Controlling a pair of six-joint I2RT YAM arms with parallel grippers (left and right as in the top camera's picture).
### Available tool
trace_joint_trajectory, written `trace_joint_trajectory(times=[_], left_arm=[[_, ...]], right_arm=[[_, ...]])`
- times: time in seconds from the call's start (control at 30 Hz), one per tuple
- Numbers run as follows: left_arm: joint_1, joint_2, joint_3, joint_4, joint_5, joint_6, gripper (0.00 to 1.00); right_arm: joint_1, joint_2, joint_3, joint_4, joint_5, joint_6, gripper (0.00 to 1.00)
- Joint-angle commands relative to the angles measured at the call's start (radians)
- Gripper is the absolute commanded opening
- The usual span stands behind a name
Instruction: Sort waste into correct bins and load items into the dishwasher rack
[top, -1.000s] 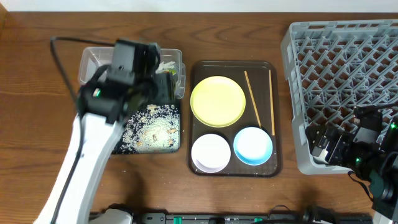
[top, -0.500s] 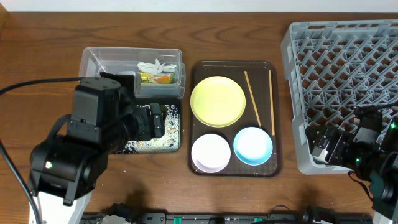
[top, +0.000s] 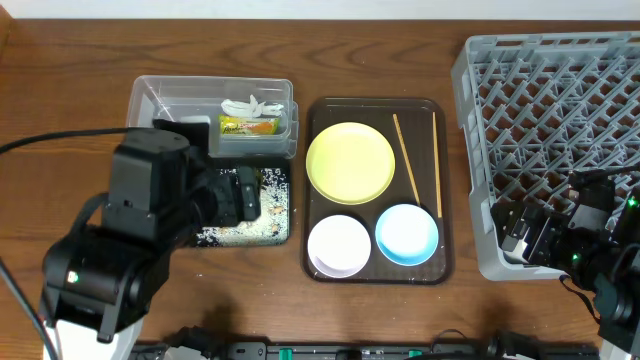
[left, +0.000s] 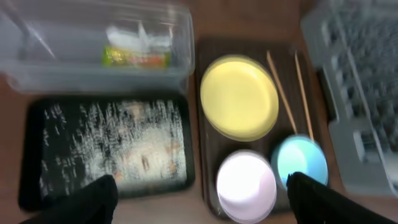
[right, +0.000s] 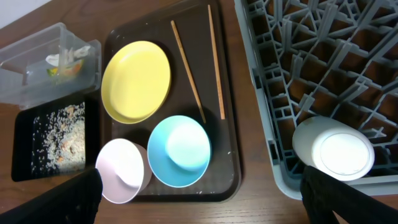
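Observation:
The clear tub (top: 170, 100) holds the green-and-orange wrapper (top: 250, 126) and white paper bits (top: 250, 105). The black tray (top: 283, 236) in front of it is strewn with rice (left: 124, 143). The yellow-green plate (top: 350, 162), white bowl (top: 339, 245), light blue bowl (top: 407, 233) and two chopsticks (top: 406, 158) lie on the brown serving tray (top: 375, 277). The grey rack (top: 560, 90) stands at the right. My left gripper (left: 199, 205) is open and empty above the black tray. My right gripper (right: 205, 205) is open and empty, by the rack's near left corner.
A white round cup-like item (right: 333, 149) sits in the rack's near corner, seen in the right wrist view. My left arm (top: 130, 250) covers the black tray's left part. Bare wooden table (top: 60, 120) lies left of the tub.
My left arm has pulled back from over the clear tub toward the front left. The wrapper and paper bits now show in the tub. The right arm has not moved.

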Motion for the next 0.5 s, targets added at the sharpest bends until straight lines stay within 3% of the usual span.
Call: trace_joint_trajectory(times=[0.0, 0.2, 0.3, 0.47], left_arm=[[0.000, -0.044, -0.071, 0.116, -0.061, 0.072, 0.89], [0.000, -0.181, -0.298, 0.446, 0.030, 0.218, 0.90], [0.000, -0.273, -0.427, 0.558, 0.031, 0.221, 0.95], [0.000, -0.451, -0.652, 0.685, 0.024, 0.236, 0.96]], right_arm=[[-0.007, 0.002, 0.008, 0.000, 0.003, -0.003, 0.99], [-0.007, 0.002, 0.008, 0.000, 0.003, -0.003, 0.99], [-0.007, 0.002, 0.008, 0.000, 0.003, -0.003, 0.99], [-0.007, 0.002, 0.008, 0.000, 0.003, -0.003, 0.99]])
